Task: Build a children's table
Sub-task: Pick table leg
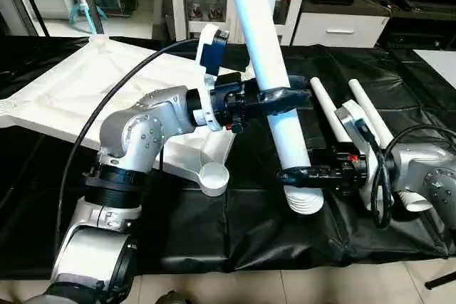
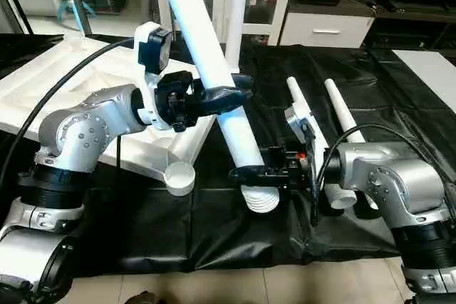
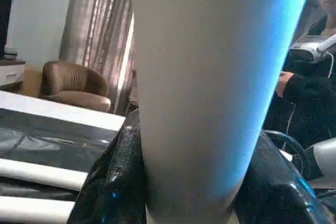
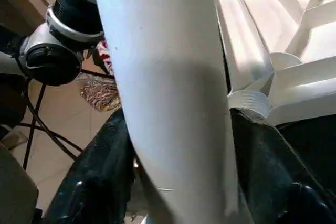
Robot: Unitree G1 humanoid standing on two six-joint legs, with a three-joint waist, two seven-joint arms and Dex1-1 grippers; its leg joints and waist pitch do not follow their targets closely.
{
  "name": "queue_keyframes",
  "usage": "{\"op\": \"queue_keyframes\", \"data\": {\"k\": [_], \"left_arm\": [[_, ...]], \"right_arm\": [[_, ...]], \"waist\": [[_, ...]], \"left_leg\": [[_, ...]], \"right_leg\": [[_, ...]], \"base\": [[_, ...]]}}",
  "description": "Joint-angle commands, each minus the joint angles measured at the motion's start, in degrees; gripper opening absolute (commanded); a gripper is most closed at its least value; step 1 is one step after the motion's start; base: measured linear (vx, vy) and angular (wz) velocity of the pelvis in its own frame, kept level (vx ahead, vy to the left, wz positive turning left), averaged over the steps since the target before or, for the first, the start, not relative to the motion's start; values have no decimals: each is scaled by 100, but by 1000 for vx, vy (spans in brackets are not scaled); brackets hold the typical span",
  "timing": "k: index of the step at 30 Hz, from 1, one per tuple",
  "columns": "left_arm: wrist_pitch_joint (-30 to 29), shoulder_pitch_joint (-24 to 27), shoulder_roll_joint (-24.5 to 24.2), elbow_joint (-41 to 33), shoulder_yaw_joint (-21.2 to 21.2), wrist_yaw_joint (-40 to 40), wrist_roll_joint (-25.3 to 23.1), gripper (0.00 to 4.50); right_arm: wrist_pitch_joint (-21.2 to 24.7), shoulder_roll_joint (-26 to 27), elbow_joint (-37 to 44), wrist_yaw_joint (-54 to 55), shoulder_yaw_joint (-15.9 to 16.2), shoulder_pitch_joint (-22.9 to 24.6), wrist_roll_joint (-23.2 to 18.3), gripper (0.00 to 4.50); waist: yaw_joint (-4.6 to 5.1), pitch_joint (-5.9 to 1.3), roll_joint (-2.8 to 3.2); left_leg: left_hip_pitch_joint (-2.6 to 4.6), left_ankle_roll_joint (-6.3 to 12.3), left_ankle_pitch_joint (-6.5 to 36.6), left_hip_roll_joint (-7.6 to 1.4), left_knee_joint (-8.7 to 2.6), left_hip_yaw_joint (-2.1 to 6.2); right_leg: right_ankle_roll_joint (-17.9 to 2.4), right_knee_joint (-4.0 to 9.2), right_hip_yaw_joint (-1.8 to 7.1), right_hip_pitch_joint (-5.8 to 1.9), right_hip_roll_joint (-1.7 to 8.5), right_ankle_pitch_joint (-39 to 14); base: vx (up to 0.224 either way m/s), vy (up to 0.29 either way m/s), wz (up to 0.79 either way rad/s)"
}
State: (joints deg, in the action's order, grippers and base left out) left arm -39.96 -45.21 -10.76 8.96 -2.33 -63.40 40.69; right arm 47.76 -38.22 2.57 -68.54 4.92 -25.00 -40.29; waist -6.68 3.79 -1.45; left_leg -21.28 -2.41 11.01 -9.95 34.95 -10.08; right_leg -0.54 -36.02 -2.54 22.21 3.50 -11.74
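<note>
your left gripper (image 1: 279,97) has its jaws pinching the leg (image 1: 274,76) about midway along its length; the tube rises steeply from there, tilted up and away from you. your right gripper (image 1: 303,174) has its jaws around the same leg lower down, just above the ribbed, threaded end (image 1: 304,202), black fingers (image 4: 105,182) on either side of the tube; they look closed onto it, though you can't tell how firmly. so the leg's long axis runs from the right jaws up through the left jaws, nearly upright, with the threaded end hanging just over the black surface (image 1: 214,240).

out from the right jaws, toward your left arm, sits the near corner socket (image 1: 214,176) of the table top (image 1: 85,90), ribbed side up. the threaded end is near it but apart, and the right jaws are the closer pair. beyond the right jaws two more legs (image 1: 356,108) lie flat on the surface.
</note>
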Motion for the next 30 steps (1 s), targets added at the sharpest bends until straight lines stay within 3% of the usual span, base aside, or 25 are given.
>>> {"op": "queue_keyframes", "data": {"k": [1, 3, 4, 7, 9, 11, 14, 17, 30], "left_arm": [[76, -139, 64, -49, -72, -40, 6, 177], [301, -141, 139, 137, -76, 336, -300, 177], [528, -194, 263, 440, -6, 924, -638, 177], [524, -276, 426, 765, 230, 1521, -706, 177], [438, -286, 514, 837, 371, 1836, -664, 247], [374, -272, 572, 843, 454, 2071, -647, 247], [721, -225, 830, 936, 670, 2996, -908, 288], [884, -233, 1087, 1031, 929, 3546, -920, 293], [706, -160, 1566, 856, 1052, 4258, -804, 295]], "right_arm": [[-101, 40, -131, 269, -21, -59, 243, 234], [-389, 173, -280, 578, -38, -119, 519, 219], [-591, 318, -468, 930, -77, -204, 726, 217], [-874, 465, -651, 1263, -126, -289, 939, 208], [-981, 566, -718, 1451, -173, -327, 1006, 202], [-1044, 644, -728, 1573, -201, -338, 1037, 200], [-1478, 798, -673, 1951, -83, -307, 1458, 192], [-1833, 922, -736, 2290, 74, -327, 1888, 190], [-2815, 1561, -1080, 3908, 620, -547, 3422, 188]], "waist": [[-18, -423, -89], [-5, -422, -82], [2, -422, -84], [-1, -431, -78], [-7, -440, -84], [-5, -448, -83], [-1, -446, -83], [4, -438, -89], [56, -426, -31]], "left_leg": [[70, 238, 384, -317, -361, 83], [68, 202, 401, -318, -360, 87], [69, 179, 425, -314, -358, 83], [85, 97, 445, -307, -355, 81], [71, 129, 363, -307, -356, 91], [68, 196, 302, -310, -353, 95], [62, 193, 338, -309, -346, 96], [53, 168, 361, -300, -349, 89], [72, 64, 558, -286, -375, 97]], "right_leg": [[-1420, 390, 255, -286, 502, -588], [-1407, 396, 252, -275, 502, -607], [-1394, 404, 254, -274, 504, -634], [-1376, 411, 253, -283, 508, -677], [-1402, 385, 249, -292, 506, -480], [-1417, 359, 248, -300, 495, -301], [-1421, 378, 244, -302, 503, -268], [-1390, 394, 247, -305, 497, -316], [-1300, 415, 258, -283, 469, -405]], "base": [[0, 0, 0], [0, 0, 0], [0, 0, 0], [0, 0, 0], [0, 0, 0], [0, 0, 0], [0, 0, 0], [0, 0, 0], [0, 0, 0]]}}
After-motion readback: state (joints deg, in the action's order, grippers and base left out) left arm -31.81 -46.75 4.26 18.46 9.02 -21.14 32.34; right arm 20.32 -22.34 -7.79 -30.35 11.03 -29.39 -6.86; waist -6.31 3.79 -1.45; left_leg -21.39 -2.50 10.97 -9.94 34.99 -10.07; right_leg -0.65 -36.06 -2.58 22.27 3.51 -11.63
